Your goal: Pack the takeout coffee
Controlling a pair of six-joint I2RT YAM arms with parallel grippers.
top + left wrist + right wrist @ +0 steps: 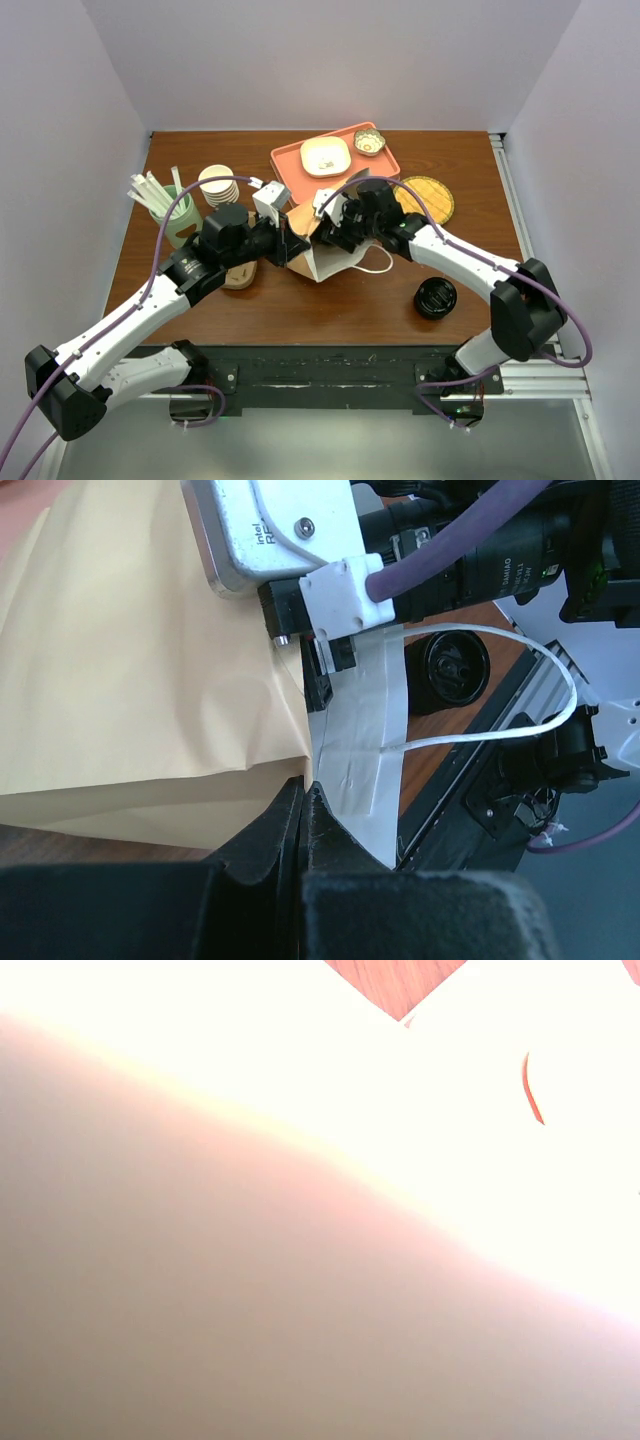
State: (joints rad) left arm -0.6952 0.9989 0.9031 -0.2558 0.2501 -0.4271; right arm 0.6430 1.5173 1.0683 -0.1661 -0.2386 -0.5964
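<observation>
The brown paper bag (pixel 322 262) stands at the table's middle, its white string handle (pixel 378 262) on the right. My left gripper (pixel 289 246) is shut on the bag's left rim; in the left wrist view the fingertips (pixel 300 798) pinch the paper edge beside the bag's brown side (pixel 130 660) and white inner flap (pixel 360 750). My right gripper (pixel 326 232) reaches into the bag's mouth from the right; its fingers are hidden. The right wrist view is washed out by pale paper. The takeout coffee does not show in any view.
A squat black round piece (pixel 435 298) lies right of the bag. A stack of cream cups (pixel 218 184) and a green cup of straws (pixel 168 212) stand at the left. An orange tray (pixel 292 160) with dishes and a woven coaster (pixel 430 198) lie behind.
</observation>
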